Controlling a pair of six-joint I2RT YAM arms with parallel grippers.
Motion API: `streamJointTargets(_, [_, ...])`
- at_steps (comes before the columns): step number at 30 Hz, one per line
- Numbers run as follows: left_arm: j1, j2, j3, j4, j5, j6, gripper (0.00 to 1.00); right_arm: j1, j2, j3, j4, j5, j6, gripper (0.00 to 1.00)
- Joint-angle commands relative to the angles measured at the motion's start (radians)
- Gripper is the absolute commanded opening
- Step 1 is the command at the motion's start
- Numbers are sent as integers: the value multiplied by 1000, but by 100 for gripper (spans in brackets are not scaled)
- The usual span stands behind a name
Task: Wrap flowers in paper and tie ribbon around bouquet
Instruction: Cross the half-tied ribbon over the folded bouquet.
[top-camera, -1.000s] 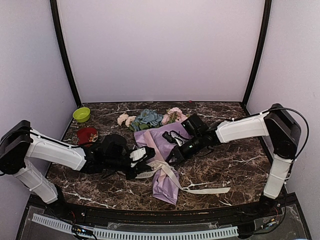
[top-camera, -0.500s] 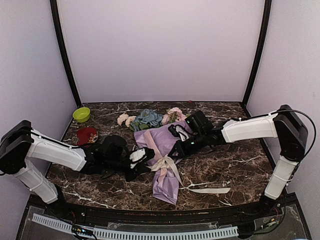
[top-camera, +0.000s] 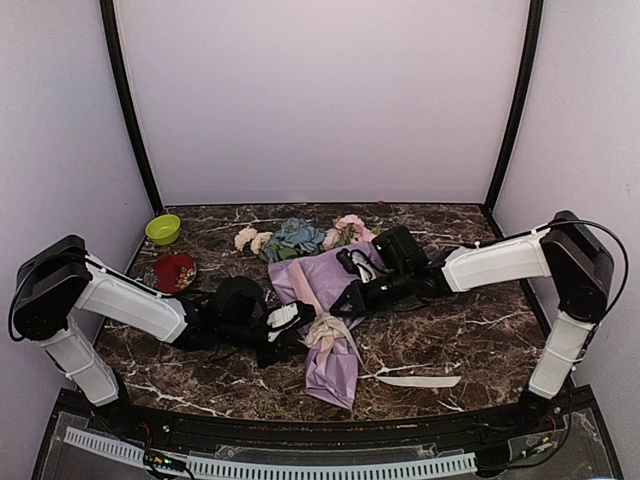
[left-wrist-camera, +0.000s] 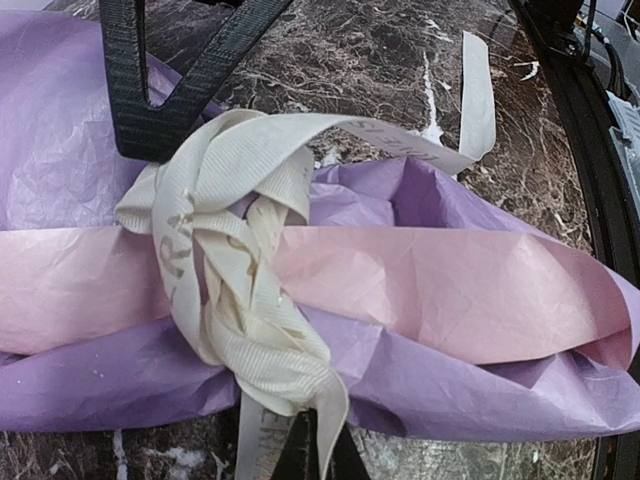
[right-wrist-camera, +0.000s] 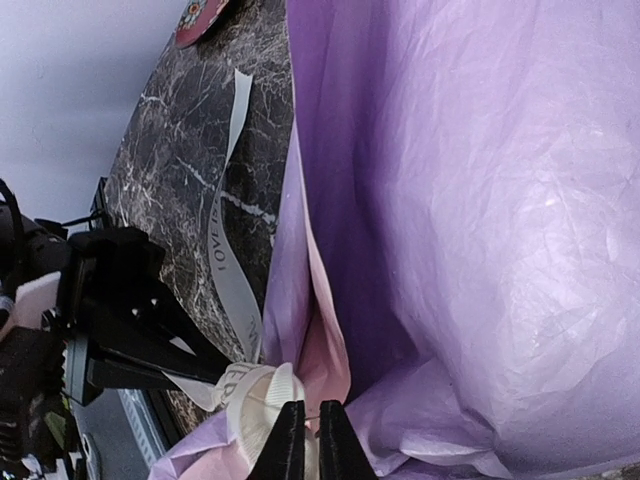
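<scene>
The top view looks down from above the worktop's (top-camera: 470, 330) near edge. Both wrist views sit close on the ribbon (left-wrist-camera: 230, 250), from opposite sides.

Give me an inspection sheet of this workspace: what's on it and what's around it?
Surface: dark marble table, no spills seen.
Job's things: the bouquet lies wrapped in the paper; the ribbon is knotted around it, one tail trailing on the table; the flowers stick out at the far end.
Clutter: red plate and green bowl, far left.
Grippers: left gripper shut on the ribbon; right gripper slightly open at the knot.
Cables: black cable loops over the right arm.
Surroundings: plain pale walls, black corner posts.
</scene>
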Motion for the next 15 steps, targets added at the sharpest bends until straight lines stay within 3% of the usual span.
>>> streamJointTargets(1, [4, 13, 20, 39, 9, -17, 0, 0, 21, 2, 79, -37, 18, 10])
streamJointTargets(5, [4, 14, 12, 44, 8, -18, 0, 0, 34, 14, 68, -65, 8, 11])
streamJointTargets(15, [4, 10, 8, 41, 13, -23, 0, 2, 93, 73, 20, -122, -22, 29])
